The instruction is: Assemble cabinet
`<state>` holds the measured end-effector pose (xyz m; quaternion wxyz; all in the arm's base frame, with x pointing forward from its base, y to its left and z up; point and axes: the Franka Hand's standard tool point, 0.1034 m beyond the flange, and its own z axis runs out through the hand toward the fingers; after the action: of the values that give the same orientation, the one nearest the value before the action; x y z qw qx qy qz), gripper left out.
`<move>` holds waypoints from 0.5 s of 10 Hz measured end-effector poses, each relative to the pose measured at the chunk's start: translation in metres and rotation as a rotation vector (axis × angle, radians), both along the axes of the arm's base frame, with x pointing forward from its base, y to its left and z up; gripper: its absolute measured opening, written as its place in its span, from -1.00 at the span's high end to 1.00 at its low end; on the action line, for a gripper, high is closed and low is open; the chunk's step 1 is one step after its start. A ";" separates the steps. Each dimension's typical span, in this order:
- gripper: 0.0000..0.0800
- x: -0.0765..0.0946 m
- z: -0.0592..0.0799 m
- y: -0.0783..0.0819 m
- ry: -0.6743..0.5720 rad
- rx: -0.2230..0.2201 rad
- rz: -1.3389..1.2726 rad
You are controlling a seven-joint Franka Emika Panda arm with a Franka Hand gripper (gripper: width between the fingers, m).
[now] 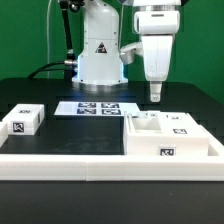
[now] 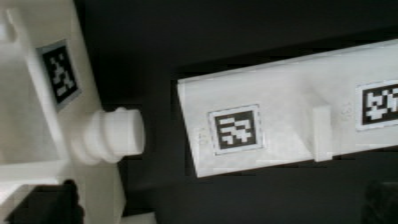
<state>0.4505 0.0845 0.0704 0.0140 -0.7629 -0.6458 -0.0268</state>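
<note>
Gripper (image 1: 155,97) hovers above cabinet (image 1: 150,143), jaws apart, empty.
Cabinet sits behind bench's white front rail, corner on the exterior view's right; small block (image 1: 22,121) near opp. corner; marker board (image 1: 97,107) mid-bench.

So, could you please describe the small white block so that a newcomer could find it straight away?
Find the long white rail across the front of the black table. Behind its end at the exterior view's left sits the block. It is far smaller than the open cabinet at that view's right, and raised, unlike the flat marker board in the middle.
</note>
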 end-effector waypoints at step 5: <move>-0.99 -0.032 -0.037 0.002 0.002 0.037 0.038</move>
<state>0.4181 0.0865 0.0334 0.0294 -0.7501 -0.6596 -0.0375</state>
